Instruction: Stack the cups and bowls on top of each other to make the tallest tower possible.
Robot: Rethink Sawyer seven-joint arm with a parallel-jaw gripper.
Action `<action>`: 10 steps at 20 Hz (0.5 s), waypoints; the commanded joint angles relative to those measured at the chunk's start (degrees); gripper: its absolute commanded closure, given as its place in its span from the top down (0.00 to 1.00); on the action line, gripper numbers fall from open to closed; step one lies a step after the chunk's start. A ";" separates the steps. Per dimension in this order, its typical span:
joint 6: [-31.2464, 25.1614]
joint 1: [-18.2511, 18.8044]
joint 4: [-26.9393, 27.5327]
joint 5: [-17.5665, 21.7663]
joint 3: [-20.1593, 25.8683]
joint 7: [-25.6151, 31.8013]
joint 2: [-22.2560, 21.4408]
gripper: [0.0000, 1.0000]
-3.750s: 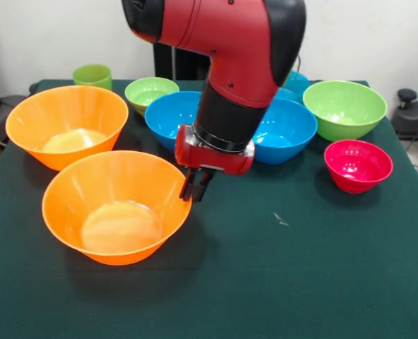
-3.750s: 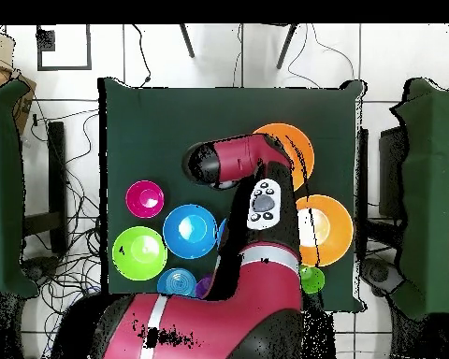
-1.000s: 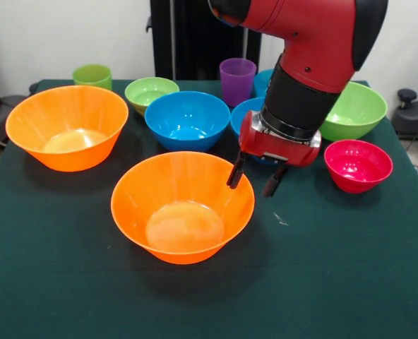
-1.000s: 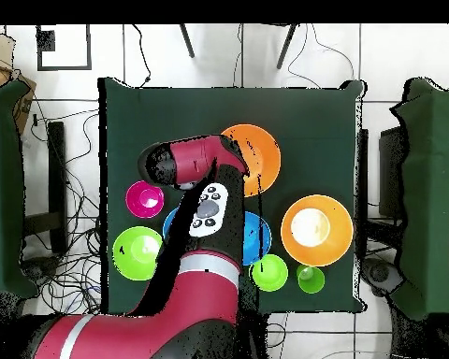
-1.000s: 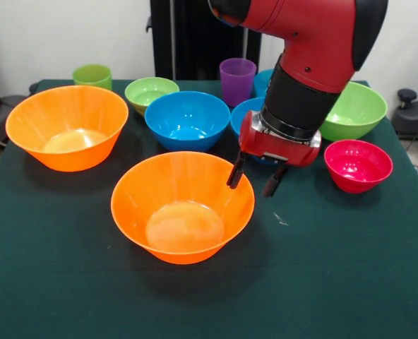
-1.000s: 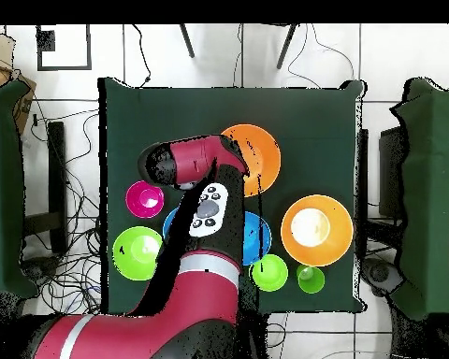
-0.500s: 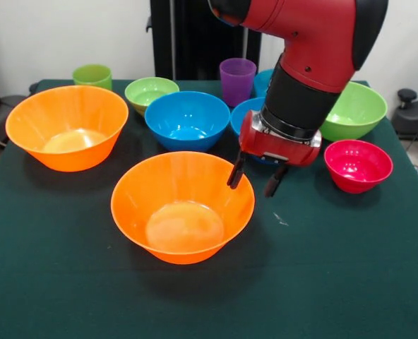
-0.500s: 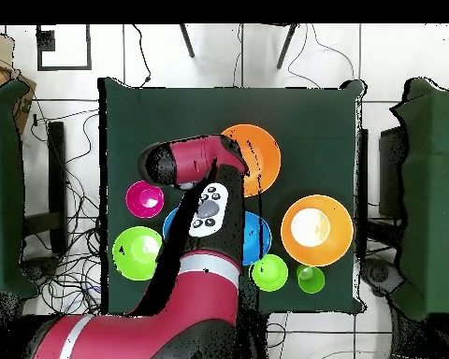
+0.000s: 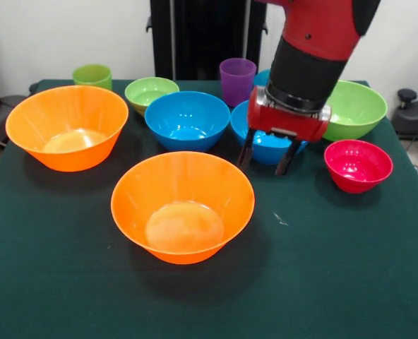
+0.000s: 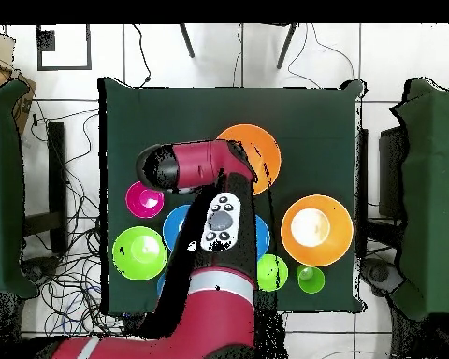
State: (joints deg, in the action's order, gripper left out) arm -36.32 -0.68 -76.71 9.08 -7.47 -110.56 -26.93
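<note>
My gripper (image 9: 265, 162) hangs open and empty, with both fingertips in front of a blue bowl (image 9: 265, 141) right of centre. A large orange bowl (image 9: 183, 208) sits alone just in front and to its left. A second orange bowl (image 9: 66, 126) stands at the left, and another blue bowl (image 9: 188, 119) at the middle back. The purple cup (image 9: 237, 80) and green cup (image 9: 92, 75) stand along the back edge. Each piece stands alone, so no tower shows. In the overhead view the arm (image 10: 219, 220) hides the gripper.
A small lime bowl (image 9: 151, 92) sits at the back, a large lime bowl (image 9: 351, 107) at the back right, and a red-pink bowl (image 9: 358, 164) on the right. A teal bowl (image 9: 264, 76) peeks out behind the arm. The dark green table (image 9: 336, 268) carries them all.
The orange bowl, held at its rim earlier, now sits released at the centre. Since then the open gripper has risen and moved back toward the blue bowl.
</note>
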 commanded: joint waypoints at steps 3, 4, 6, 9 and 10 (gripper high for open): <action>5.99 8.49 -19.41 -0.28 16.87 9.66 -12.51 1.00; 6.04 9.71 -21.17 0.17 18.19 10.90 -13.66 1.00; 5.43 10.61 -22.39 1.27 19.28 11.19 -14.73 1.00; 4.32 11.00 -22.39 2.76 20.01 10.43 -14.92 1.00; 3.57 10.72 -22.30 3.68 19.85 10.36 -14.75 1.00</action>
State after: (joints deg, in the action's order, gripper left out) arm -34.30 9.26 -91.10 8.90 2.63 -110.56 -39.16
